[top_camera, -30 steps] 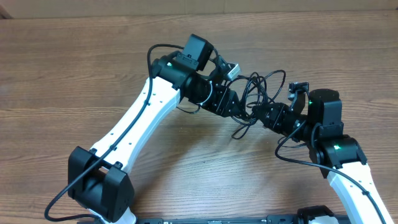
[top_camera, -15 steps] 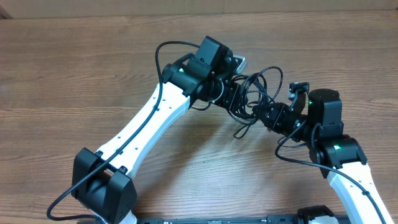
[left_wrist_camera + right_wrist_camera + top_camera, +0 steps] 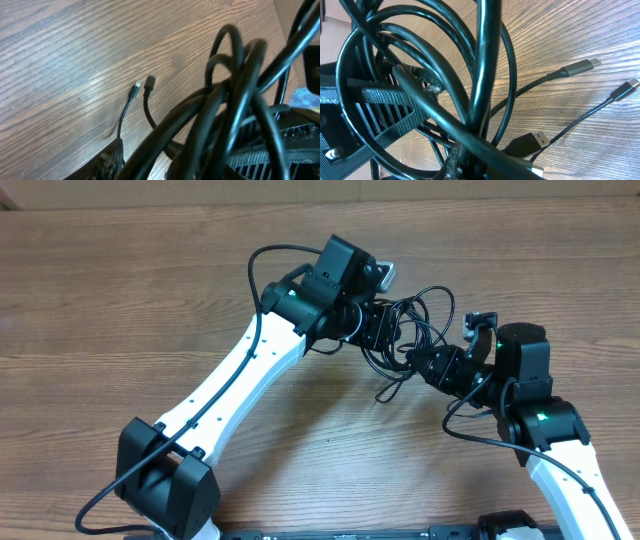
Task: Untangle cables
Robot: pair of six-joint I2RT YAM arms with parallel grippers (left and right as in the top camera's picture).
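The cables (image 3: 427, 315) are a tangle of thin black cords hanging between my two grippers at the table's middle. My left gripper (image 3: 388, 332) is part open around the bundle from the left. My right gripper (image 3: 421, 365) is shut on it from the lower right, a short way from the left one. In the left wrist view the cables (image 3: 225, 100) cross right in front of the lens and hide most of the jaws; one fingertip (image 3: 107, 160) shows. In the right wrist view the loops (image 3: 445, 65) fill the frame, and a black USB plug (image 3: 532, 142) lies by the jaws.
Two small plugs (image 3: 142, 86) on loose ends hang above the wooden table (image 3: 120, 290). A silver-tipped plug (image 3: 580, 66) and a thinner plug (image 3: 627, 87) hang above the wood to the right. One cable end (image 3: 385, 393) trails down toward the front.
My left arm has swung right and up with the cables, closing on the right gripper and bunching the loops. In the last half second it barely moved. The right arm stayed still.
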